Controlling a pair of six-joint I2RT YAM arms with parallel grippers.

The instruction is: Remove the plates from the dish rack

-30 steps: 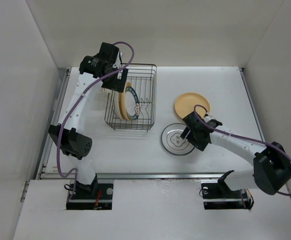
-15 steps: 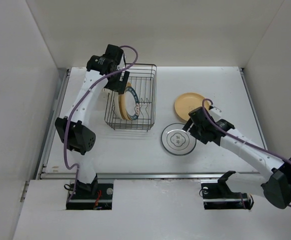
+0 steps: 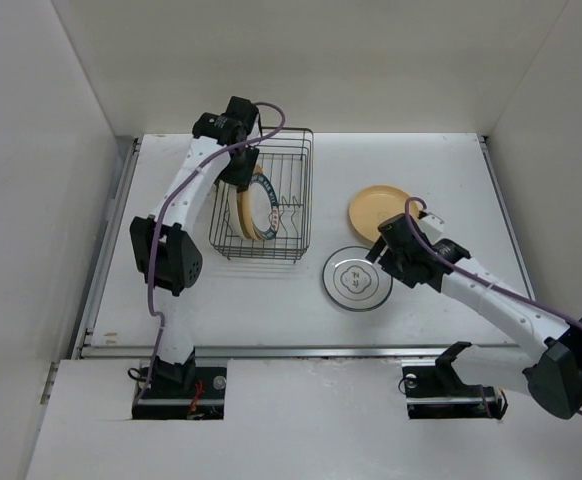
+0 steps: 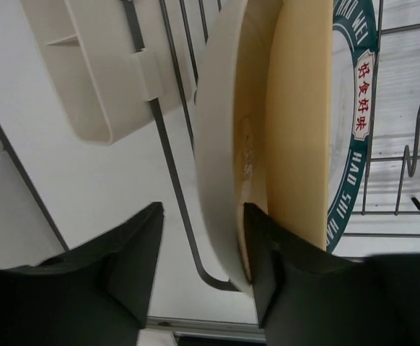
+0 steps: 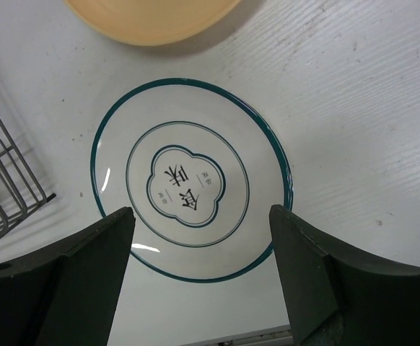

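The dark wire dish rack (image 3: pixel 307 190) stands at the back left with plates upright in it. In the left wrist view a cream plate (image 4: pixel 217 144) stands in front of a tan-yellow plate (image 4: pixel 300 108) and a white green-rimmed plate (image 4: pixel 361 108). My left gripper (image 3: pixel 239 175) (image 4: pixel 203 213) straddles the cream plate's rim. Its right finger (image 4: pixel 268 252) is against the plate's inner face; a gap remains at the left finger (image 4: pixel 134 252). My right gripper (image 3: pixel 379 262) (image 5: pixel 201 213) hovers open and empty above a white patterned plate (image 3: pixel 356 278) (image 5: pixel 192 180) lying flat. A tan plate (image 3: pixel 381 208) (image 5: pixel 152 18) lies beyond it.
A cream plastic holder (image 4: pixel 87 72) hangs on the rack's left side. Rack wires (image 5: pixel 1 180) show at the left of the right wrist view. White walls close in the table on the left, back and right.
The left arm came down at the rack and its jaws narrowed around the cream plate's rim. The right gripper rose higher above the white plate, then stayed almost still.
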